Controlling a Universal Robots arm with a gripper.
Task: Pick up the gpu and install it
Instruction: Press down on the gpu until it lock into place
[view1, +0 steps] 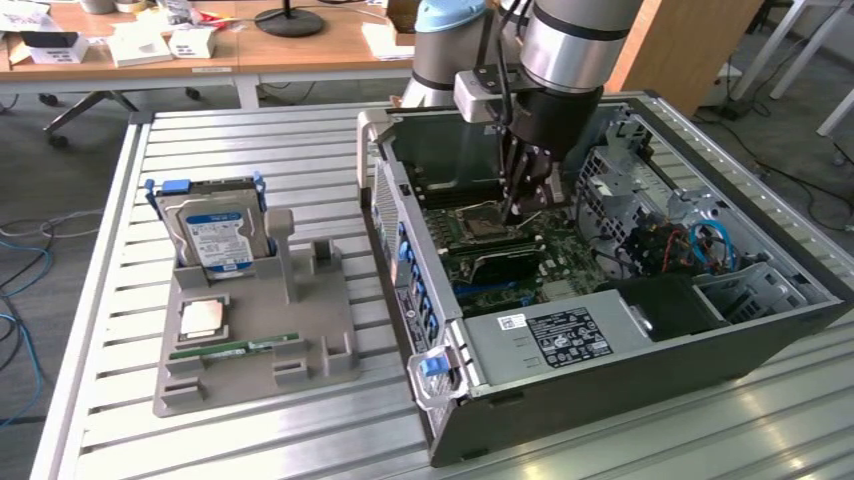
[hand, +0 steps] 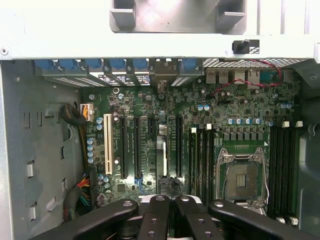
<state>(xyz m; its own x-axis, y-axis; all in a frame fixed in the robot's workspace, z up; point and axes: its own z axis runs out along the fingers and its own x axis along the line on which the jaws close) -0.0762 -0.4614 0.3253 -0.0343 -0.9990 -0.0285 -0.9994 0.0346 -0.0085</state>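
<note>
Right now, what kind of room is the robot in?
Probably a workshop or lab for putting computers together. An open computer case lies on a slatted metal table, a gray holder beside it keeps a hard drive and other parts, and wooden desks stand behind.

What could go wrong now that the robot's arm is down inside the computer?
1. The gpu seems to stand edge-on near the shut, empty jaws, among the long black slots. If it is a little off its slot, pushing could scrape the green board or bend the card.
2. The open processor socket lies bare close by. A slip sideways might knock it.
</note>
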